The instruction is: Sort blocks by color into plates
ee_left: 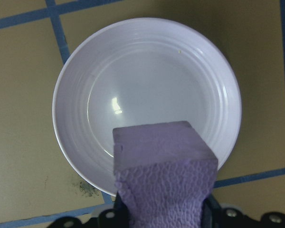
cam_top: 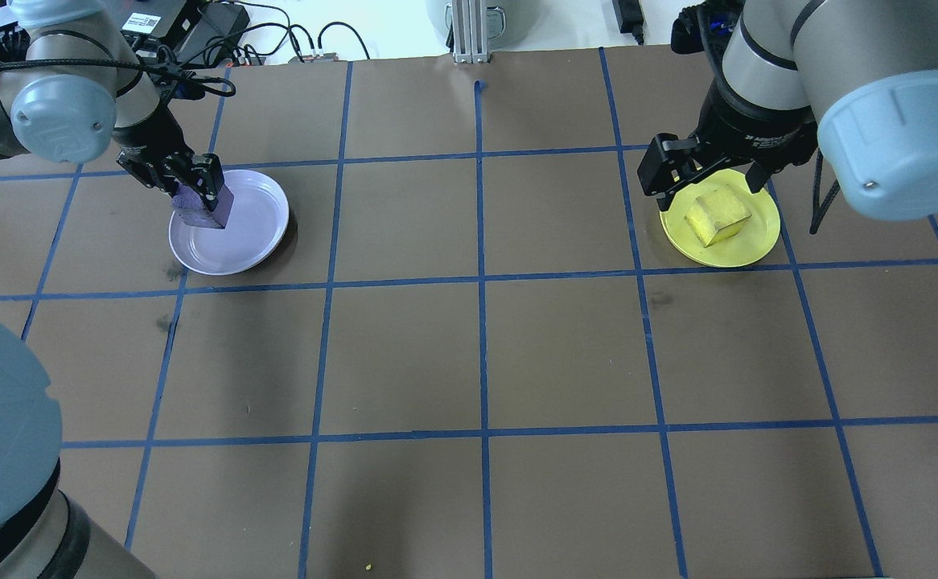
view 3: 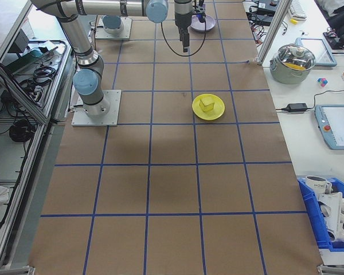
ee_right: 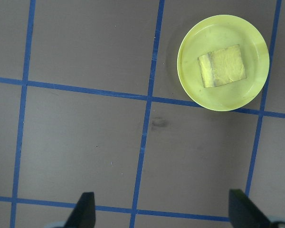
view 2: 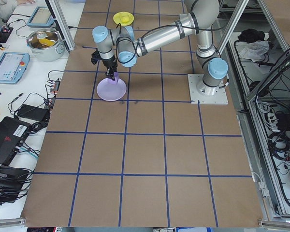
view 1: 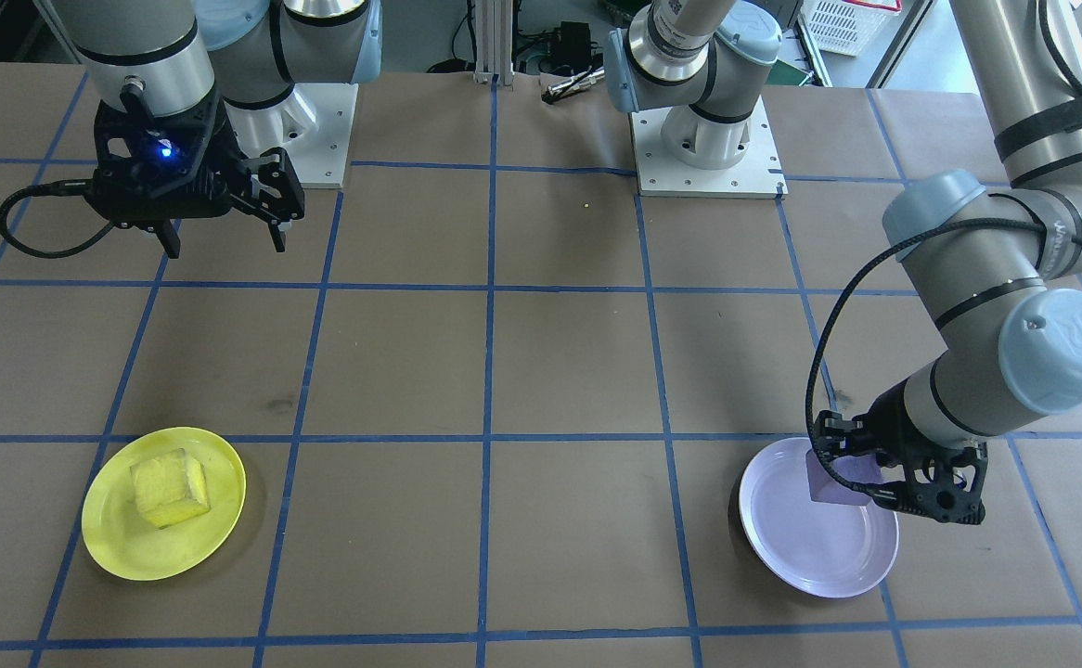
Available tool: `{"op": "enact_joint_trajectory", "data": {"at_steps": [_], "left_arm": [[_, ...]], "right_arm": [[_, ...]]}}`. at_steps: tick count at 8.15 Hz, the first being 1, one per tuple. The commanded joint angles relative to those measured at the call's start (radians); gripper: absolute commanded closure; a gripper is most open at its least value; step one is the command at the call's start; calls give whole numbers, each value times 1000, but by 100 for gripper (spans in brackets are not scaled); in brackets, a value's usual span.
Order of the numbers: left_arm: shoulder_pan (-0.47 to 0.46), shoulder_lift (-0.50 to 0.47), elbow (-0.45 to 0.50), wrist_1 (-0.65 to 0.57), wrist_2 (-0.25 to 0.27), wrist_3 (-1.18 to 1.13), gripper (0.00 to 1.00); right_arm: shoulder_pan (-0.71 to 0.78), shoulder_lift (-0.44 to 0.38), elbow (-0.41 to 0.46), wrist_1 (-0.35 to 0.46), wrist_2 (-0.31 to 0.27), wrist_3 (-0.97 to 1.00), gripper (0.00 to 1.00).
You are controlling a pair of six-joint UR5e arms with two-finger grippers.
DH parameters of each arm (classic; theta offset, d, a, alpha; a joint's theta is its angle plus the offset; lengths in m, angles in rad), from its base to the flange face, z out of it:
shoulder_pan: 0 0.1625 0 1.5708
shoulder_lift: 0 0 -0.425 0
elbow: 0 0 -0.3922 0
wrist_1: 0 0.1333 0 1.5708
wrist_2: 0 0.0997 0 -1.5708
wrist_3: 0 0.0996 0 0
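Left fingers: we see the left gripper (cam_top: 199, 195) clamped on the purple block (ee_left: 164, 166), its rough face toward the wrist camera
Block position: we hold it above the lavender plate (cam_top: 252, 233), over the rim at about 6 o'clock in the wrist view, not over the centre
Step in hand: we judge this to be the drop of the purple block; we would shift toward the plate's middle, lower until the block nearly touches, then part the fingers so the light foam does not bounce off
Right fingers: the right gripper (view 1: 224, 223) hangs spread apart and empty, raised well apart from its plate
Yellow side: the yellow block (view 1: 170, 488) lies in the yellow plate (view 1: 114, 547), done
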Motion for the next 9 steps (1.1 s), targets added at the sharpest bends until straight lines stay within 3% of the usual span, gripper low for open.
{"op": "enact_joint_trajectory", "data": {"at_steps": [1,2,4,9], "left_arm": [[10,-62,29,28,-12,-1,87],[10,-72,29,34,-36,-4,83],[10,-82,29,34,-34,-7,79],[20,-95,29,54,-37,-18,9]], "right_arm": [[1,0,0,-5,-2,-7,0],[1,0,0,-3,-1,-7,0],[-1,0,0,-2,1,-7,0],[1,0,0,0,-4,-7,0]]}}
